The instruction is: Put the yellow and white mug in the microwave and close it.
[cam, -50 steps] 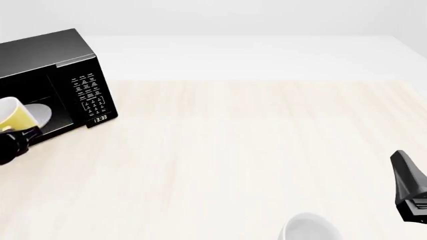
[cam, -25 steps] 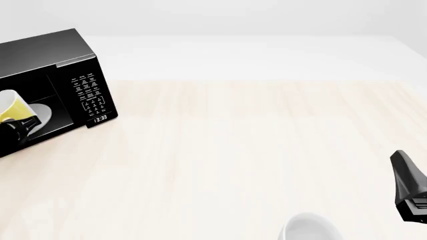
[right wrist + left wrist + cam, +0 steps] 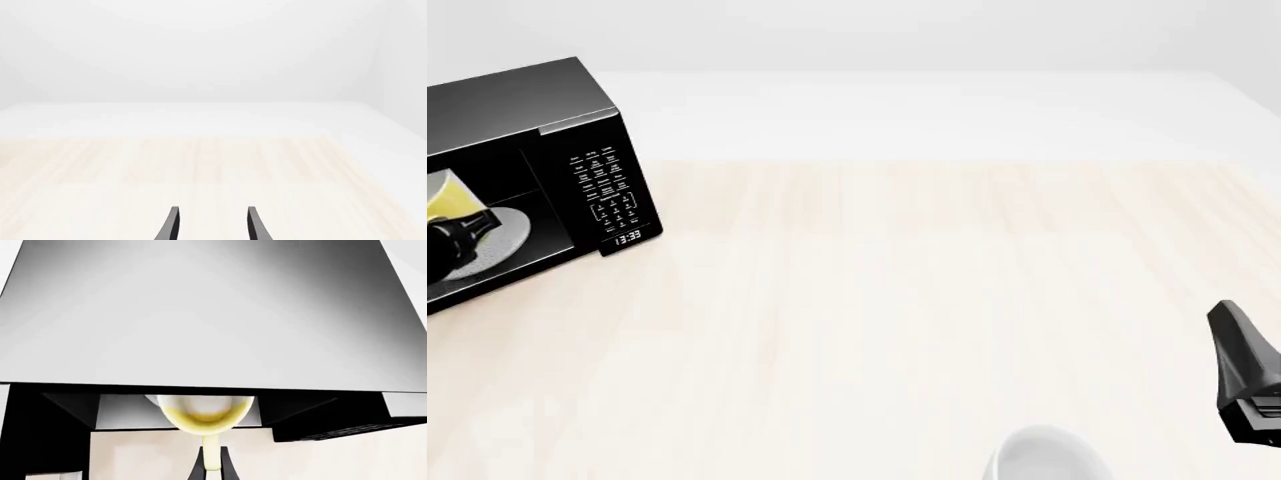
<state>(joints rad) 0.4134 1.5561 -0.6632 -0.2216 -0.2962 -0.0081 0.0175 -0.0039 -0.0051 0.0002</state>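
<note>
Presently the yellow and white mug (image 3: 450, 193) is held by its handle in the left gripper (image 3: 211, 467), whose fingers are pinched tight on the thin yellow strap in the left wrist view. In the front view the mug is carried inside the open cavity of the microwave (image 3: 554, 105), above the white round plate (image 3: 497, 240); whether its base already touches the plate cannot be told. The mug appears tilted, its white inside turned partly toward the opening.

Several risks are judged from this. If the handle is released while the mug is tipped or not yet seated, the mug could topple or roll on the plate and end up against a cavity wall or out over the front lip. The roof edge of the cavity sits just above the mug rim in the wrist view, so a lift or a careless pull-back could knock the rim or the gripper against it and drag the mug out again. The handle is a narrow hold, and the mug could swing about it during lowering.

The door is visible only at the left of the left wrist view, so its swing path cannot be checked; a mug left near the front edge could be struck when the door is shut.

The right gripper (image 3: 210, 225) is parted and empty, held well apart over the table (image 3: 934, 280), near a white cup (image 3: 1045, 458).
</note>
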